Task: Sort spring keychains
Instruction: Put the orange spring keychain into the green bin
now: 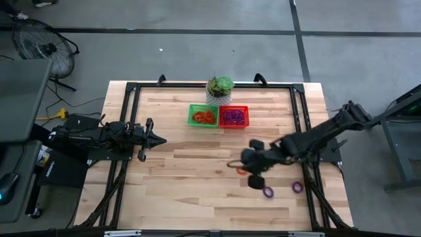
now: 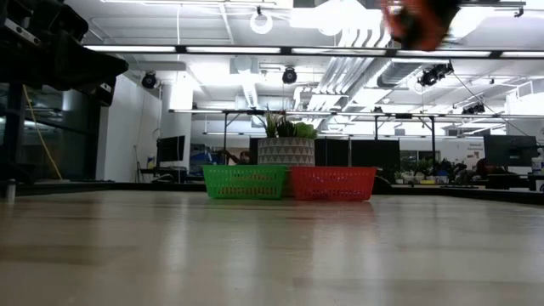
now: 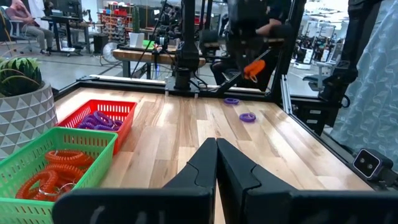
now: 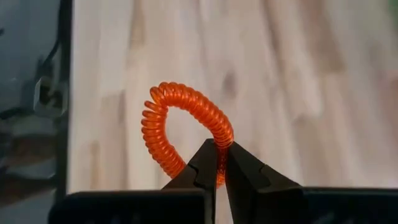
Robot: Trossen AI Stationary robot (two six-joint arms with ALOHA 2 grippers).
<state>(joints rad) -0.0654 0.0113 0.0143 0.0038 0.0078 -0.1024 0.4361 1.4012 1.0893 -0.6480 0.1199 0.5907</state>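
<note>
An orange spring keychain [image 4: 180, 124] is held above the table by my right gripper [image 4: 221, 165], which is shut on it at the table's near right [image 1: 237, 166]. The low view shows it as an orange blur [image 2: 416, 21] high up. Two purple spring keychains [image 1: 268, 191] [image 1: 297, 187] lie flat on the wood near the right edge. A green basket [image 1: 203, 116] holds orange coils and a red basket [image 1: 233, 116] holds purple ones. My left gripper [image 3: 216, 155] is shut and empty, waiting at the table's left [image 1: 158, 139]. My right gripper pinches one spot of the orange loop's coil [image 4: 219, 144] between its two fingertips. The fingers [image 4: 202, 165] slant downward, coming from the table's right side. The rest of the loop stands out beyond the fingertips as an open ring, lifted clear of the table.
A potted plant [image 1: 220, 89] in a patterned white pot stands just behind the two baskets at the far edge. A black frame [image 1: 299, 125] runs along the table's sides. Bare wood [image 1: 197, 178] stretches between the arms.
</note>
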